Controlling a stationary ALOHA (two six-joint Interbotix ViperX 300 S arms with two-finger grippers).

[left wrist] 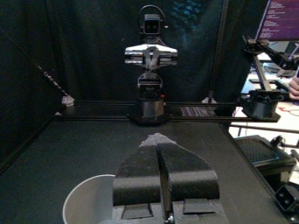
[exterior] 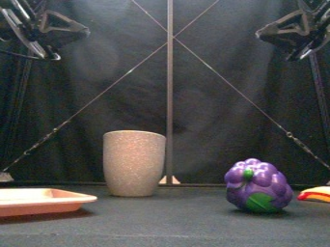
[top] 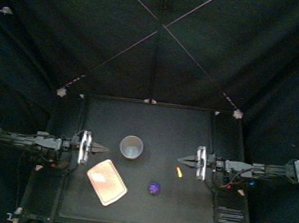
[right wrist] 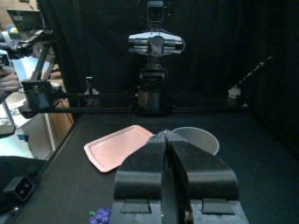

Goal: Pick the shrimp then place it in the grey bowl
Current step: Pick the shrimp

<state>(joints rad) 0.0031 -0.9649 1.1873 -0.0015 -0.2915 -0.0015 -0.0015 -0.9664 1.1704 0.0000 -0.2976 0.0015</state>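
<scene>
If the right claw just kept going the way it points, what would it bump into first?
Probably the left claw opposite: the right claw hangs high, so it may clear the grey cup in between. Height is unclear.

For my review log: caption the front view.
Grey bowl at centre, pink tray at left, purple grapes and shrimp at right, none yet touched.

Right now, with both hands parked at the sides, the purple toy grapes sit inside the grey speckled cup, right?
No: the front view shows the purple toy grapes on the table, right of the grey speckled cup. The left hand and right hand are parked at the sides.
</scene>
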